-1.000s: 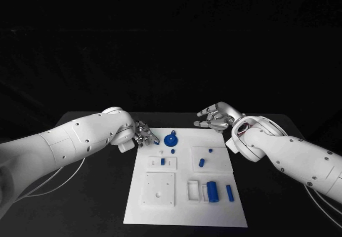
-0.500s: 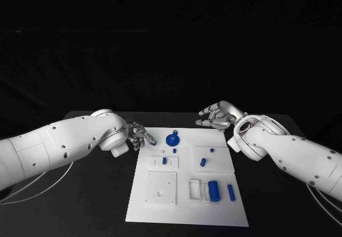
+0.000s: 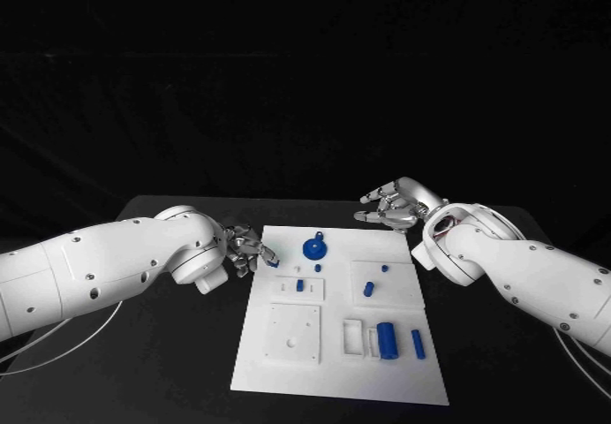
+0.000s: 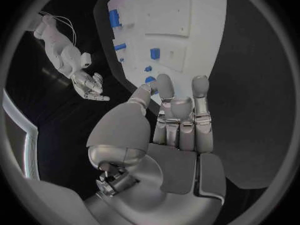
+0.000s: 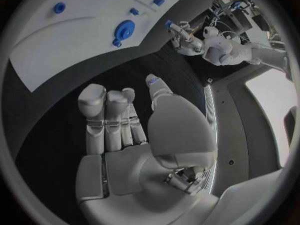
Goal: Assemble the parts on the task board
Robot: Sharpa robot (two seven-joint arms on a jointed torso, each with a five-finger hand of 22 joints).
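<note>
**Small part pinched at the board's edge**

Head view: the left hand pinches a small blue part, largely hidden, over the task board's left edge. Right wrist view: the right hand holds nothing, fingers loosely curled.

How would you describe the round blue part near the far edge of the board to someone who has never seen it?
Find the white task board in the middle of the table. Near its far edge, between the two hands, lies the round blue part. It is disc-shaped and wider than the small blue pieces nearby.
</note>
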